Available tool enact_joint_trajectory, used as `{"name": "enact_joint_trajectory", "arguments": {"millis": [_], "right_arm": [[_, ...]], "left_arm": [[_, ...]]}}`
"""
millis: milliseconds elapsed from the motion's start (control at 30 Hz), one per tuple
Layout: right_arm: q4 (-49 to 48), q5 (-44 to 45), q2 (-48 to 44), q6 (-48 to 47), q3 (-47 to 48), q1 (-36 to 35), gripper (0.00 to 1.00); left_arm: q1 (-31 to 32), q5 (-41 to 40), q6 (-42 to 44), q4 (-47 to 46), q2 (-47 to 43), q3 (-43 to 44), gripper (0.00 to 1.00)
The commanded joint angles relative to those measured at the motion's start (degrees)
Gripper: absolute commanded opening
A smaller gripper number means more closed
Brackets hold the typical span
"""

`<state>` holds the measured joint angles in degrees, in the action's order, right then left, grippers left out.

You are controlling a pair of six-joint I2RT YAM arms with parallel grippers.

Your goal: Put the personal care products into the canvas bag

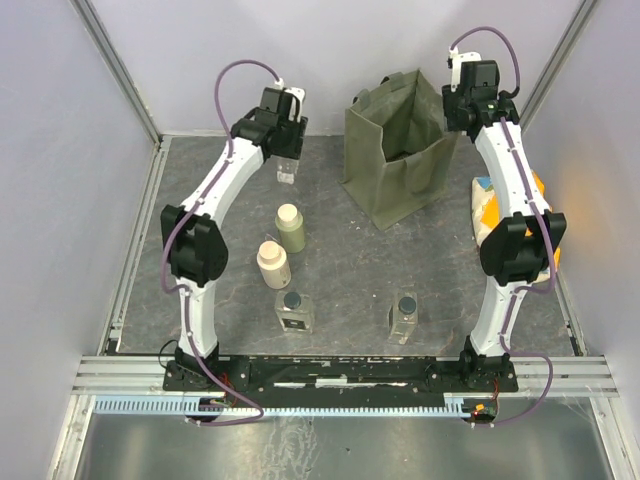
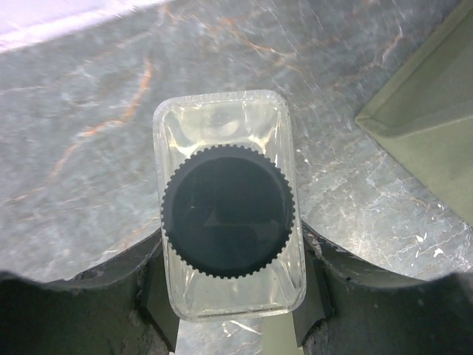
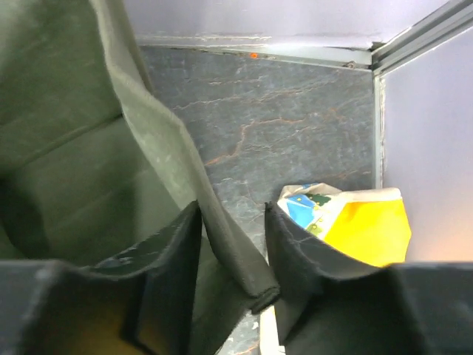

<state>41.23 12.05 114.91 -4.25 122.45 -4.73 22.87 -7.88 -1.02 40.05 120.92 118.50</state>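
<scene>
**Status: one bottle gripped, bag rim between the right fingers**

The left fingers (image 2: 111,303) were closed against the two long sides of a clear square bottle (image 2: 225,214) with a dark ribbed cap. The bottle stood upright between them, cap toward the wrist camera. Whether its base touched the table (image 1: 350,270) could not be told.

The right fingers (image 3: 303,266) stood close together on the right wall of the canvas bag (image 3: 59,185), closing on the fabric. The bag's open interior lay to their left. The orange and cream packet (image 3: 355,222) lay on the table to their right.

The canvas bag stood well to the right of the left fingers. Nearer the arm bases than those fingers stood the olive-green bottle (image 1: 290,228), then the cream bottle (image 1: 273,264), then a second clear bottle (image 1: 293,311). A third clear bottle (image 1: 404,317) stood to its right, near the right arm's base.
</scene>
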Motion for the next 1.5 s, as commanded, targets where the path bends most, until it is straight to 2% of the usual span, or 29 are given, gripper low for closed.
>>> {"name": "enact_joint_trajectory", "arguments": {"millis": [0, 100, 167, 500, 700, 933, 1300, 1467], "right_arm": [[3.3, -5.5, -3.9, 2.0, 0.5, -0.1, 0.32], [4.6, -7.9, -6.3, 3.4, -2.2, -0.1, 0.08], [5.5, -9.6, -7.6, 4.2, -4.2, -0.2, 0.0], [5.9, -9.7, -13.5, 7.2, -12.8, -3.5, 0.0], [3.3, -11.3, -15.5, 9.8, -17.2, -5.6, 0.0], [1.5, -12.1, -16.8, 12.6, -19.5, -7.9, 0.0], [-6.4, -13.8, -19.7, 19.8, -24.5, -11.8, 0.0], [-5.2, -14.0, -19.5, 20.1, -24.7, -12.9, 0.0]], "left_arm": [[-0.3, -2.1, 4.0, -4.6, -9.2, 9.1, 0.03], [-0.4, -0.8, 4.6, -5.0, -9.9, 13.4, 0.03], [-0.4, 1.9, 4.7, -7.9, -11.5, 13.3, 0.03], [-0.4, 8.6, 3.7, -10.3, -14.8, 21.3, 0.03], [0.2, 16.5, -0.7, -18.0, -18.0, 16.9, 0.03], [2.9, 22.6, -4.9, -24.8, -15.5, 18.7, 0.03], [5.5, 25.6, -9.8, -30.2, -11.1, 17.4, 0.03], [6.2, 25.4, -11.3, -32.3, -9.0, 15.7, 0.03]]}}
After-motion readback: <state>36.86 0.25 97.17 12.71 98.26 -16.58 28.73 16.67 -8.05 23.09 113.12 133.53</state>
